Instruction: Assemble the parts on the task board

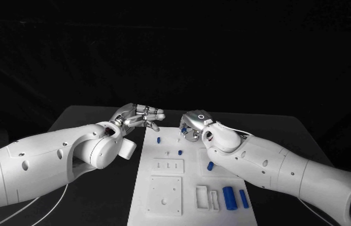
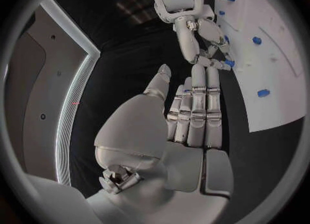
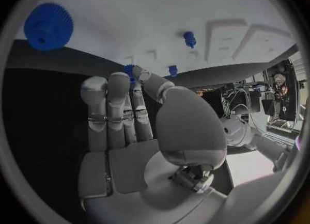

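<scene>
Parts (image 1: 230, 197) lie near me on the task board (image 1: 165, 208); farther off my right hand (image 1: 193, 126) pinches a small blue piece (image 3: 129, 70) at the board's far end. It may slip and roll. My left hand (image 1: 137, 116) hovers spread, empty.

The head camera looks down on the task board (image 1: 191, 185) from above; each wrist camera sits close behind its own robot hand, both facing that board.
</scene>
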